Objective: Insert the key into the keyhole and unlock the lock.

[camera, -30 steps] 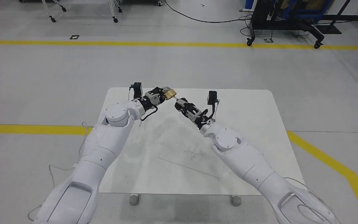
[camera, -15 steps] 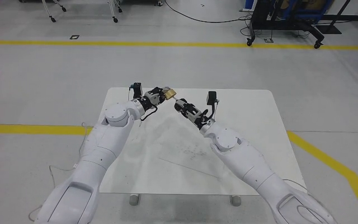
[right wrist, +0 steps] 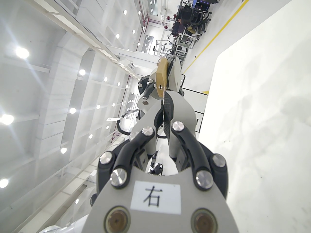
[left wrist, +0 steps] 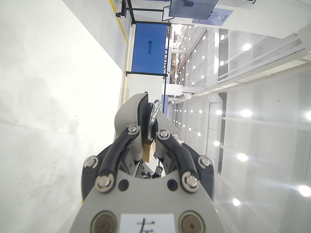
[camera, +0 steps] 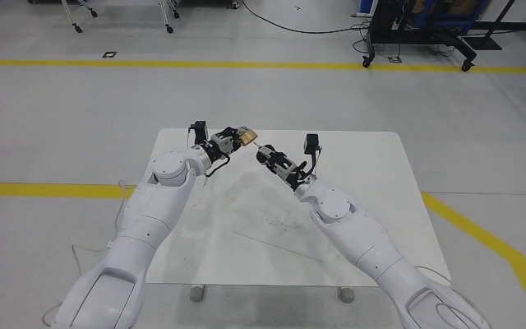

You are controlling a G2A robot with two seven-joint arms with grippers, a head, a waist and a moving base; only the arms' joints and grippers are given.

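Above the far part of the white table [camera: 362, 206], my left gripper [camera: 237, 137] is shut on a brass padlock [camera: 249, 136]. In the left wrist view the fingers [left wrist: 128, 112] clamp the silver shackle [left wrist: 154, 112], and the brass body [left wrist: 148, 152] sticks out toward my right gripper. Facing it, my right gripper [camera: 264, 151] is shut on a small key [camera: 257, 145]. In the right wrist view the key's blade [right wrist: 165, 96] sticks out of my right gripper [right wrist: 167, 100], its tip at the padlock's [right wrist: 161, 77] end face. How deep it sits cannot be told.
The tabletop [right wrist: 255, 98] under both arms carries nothing but faint scuff marks [camera: 283, 222]. Yellow floor lines [camera: 246, 64] run beyond the table's far edge, and a dark wheeled rack [camera: 419, 33] stands far back right.
The padlock and the left gripper have shifted very slightly toward the table's far edge. The right arm holds its place with the key.
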